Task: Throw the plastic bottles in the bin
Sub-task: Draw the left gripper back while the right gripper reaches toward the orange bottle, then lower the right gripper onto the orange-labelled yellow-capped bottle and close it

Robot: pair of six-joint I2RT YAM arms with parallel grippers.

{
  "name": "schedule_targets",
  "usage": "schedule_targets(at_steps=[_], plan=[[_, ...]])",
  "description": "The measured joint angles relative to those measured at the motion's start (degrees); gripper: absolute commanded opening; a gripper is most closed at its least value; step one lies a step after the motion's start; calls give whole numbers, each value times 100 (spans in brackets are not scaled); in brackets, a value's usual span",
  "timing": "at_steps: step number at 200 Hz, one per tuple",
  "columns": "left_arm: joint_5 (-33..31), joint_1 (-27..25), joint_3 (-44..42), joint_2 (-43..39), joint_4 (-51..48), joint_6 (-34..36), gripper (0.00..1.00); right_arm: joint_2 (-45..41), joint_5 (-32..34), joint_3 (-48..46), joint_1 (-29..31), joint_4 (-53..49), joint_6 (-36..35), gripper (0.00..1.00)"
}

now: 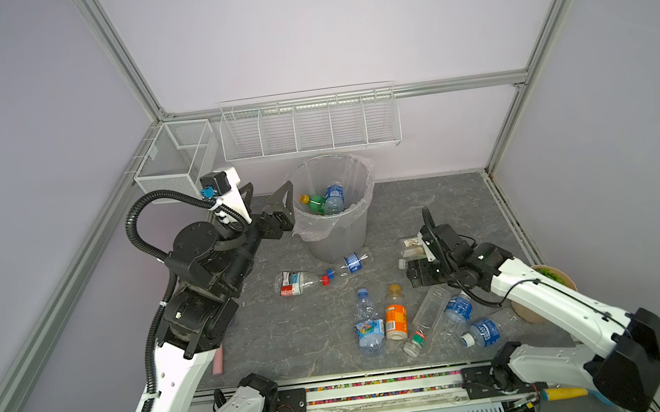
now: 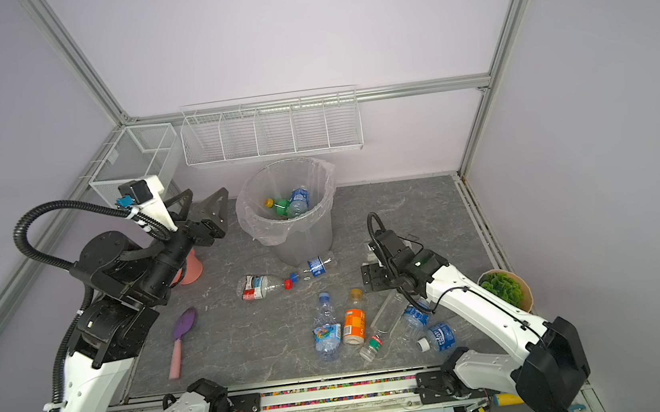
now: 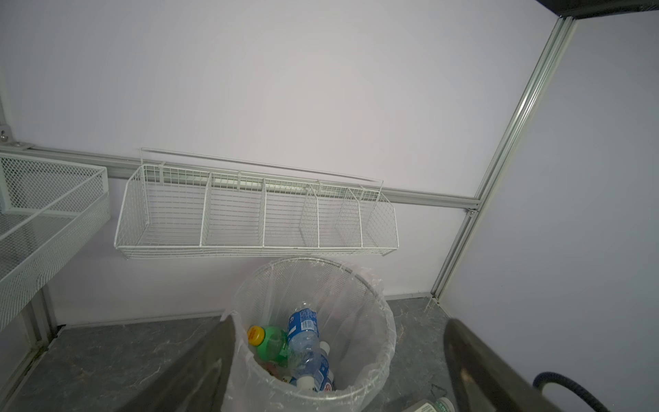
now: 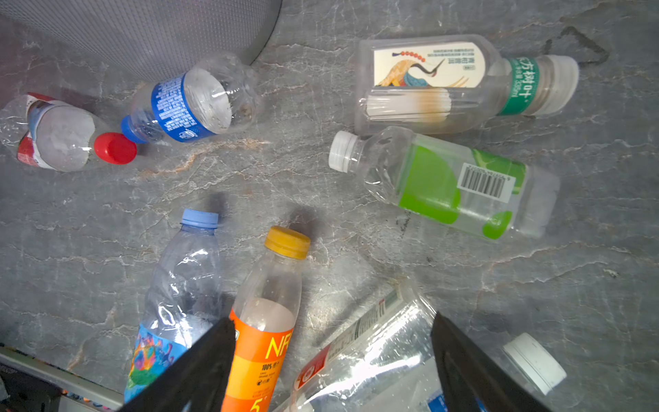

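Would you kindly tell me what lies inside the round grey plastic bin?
Inside the round grey lined bin: a green bottle with a yellow cap and clear blue-labelled bottles. Whatever lies beneath them is covered.

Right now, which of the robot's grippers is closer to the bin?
Right. The left gripper hangs open high up, well short of the bin. The right gripper is nearer the bin, above loose bottles on the table.

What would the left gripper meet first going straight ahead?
Hard to say: the open left gripper is above the level of the bin's rim, but the slope of its path is hard to judge, so what it would meet first can't be told.
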Motion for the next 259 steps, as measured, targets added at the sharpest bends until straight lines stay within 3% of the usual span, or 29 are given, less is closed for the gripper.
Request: schedule_targets(at_steps=[69, 121, 195, 242, 259], plan=[[-184, 0, -942, -763, -407, -310, 89, 463, -616, 109, 31, 9, 136, 96], [-341, 0, -1532, -1300, -822, -566, 89, 737, -743, 109, 413, 20, 402, 100], [-522, 0, -1864, -1633, -1154, -780, 89, 1121, -691, 111, 962, -63, 1043, 91], [-601, 0, -1941, -1755, -1294, -844, 89, 1373, -610, 114, 1189, -87, 1307, 75], [-636, 0, -1978, -1808, -1322, -863, 89, 1434, -557, 114, 1272, -90, 1379, 74]])
